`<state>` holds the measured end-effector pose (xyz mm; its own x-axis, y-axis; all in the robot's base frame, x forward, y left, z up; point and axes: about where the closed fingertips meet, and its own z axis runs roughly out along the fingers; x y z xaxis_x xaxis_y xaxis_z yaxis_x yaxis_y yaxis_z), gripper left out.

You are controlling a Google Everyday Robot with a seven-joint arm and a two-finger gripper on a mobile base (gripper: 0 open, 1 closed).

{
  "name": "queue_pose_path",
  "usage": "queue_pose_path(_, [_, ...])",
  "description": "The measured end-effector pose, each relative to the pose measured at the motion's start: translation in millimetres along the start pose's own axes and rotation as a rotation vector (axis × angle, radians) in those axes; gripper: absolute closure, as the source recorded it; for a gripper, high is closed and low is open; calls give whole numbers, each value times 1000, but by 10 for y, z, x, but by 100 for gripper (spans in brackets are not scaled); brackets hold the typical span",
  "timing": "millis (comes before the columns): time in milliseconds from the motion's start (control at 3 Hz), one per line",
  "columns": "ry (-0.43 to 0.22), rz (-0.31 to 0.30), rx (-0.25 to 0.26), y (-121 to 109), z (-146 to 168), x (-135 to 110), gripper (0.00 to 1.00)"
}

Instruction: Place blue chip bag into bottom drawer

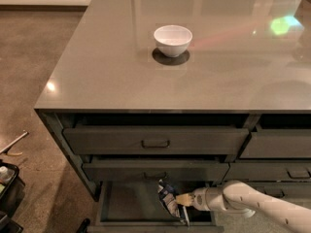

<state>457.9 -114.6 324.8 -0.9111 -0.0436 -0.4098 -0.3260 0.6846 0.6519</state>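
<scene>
As it hangs in the bottom drawer (130, 204), gripper (181, 201) clasps blue chip bag (167, 197).

The room is dim. Lights above leave bright spots and a green glow on the shiny countertop (112, 76). The gripper (181, 200) sits in the dark bottom drawer (131, 201).

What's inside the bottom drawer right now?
The blue chip bag sits in the bottom drawer, with the gripper holding it. The drawer's back is hidden beneath the drawer above.
</scene>
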Motion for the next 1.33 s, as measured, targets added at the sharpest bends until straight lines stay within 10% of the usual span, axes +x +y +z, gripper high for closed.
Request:
queue_pose_path(1000, [95,223,98,-686,242,370,100])
queue_pose_path(1333, [98,227,102,-702,237,386,81])
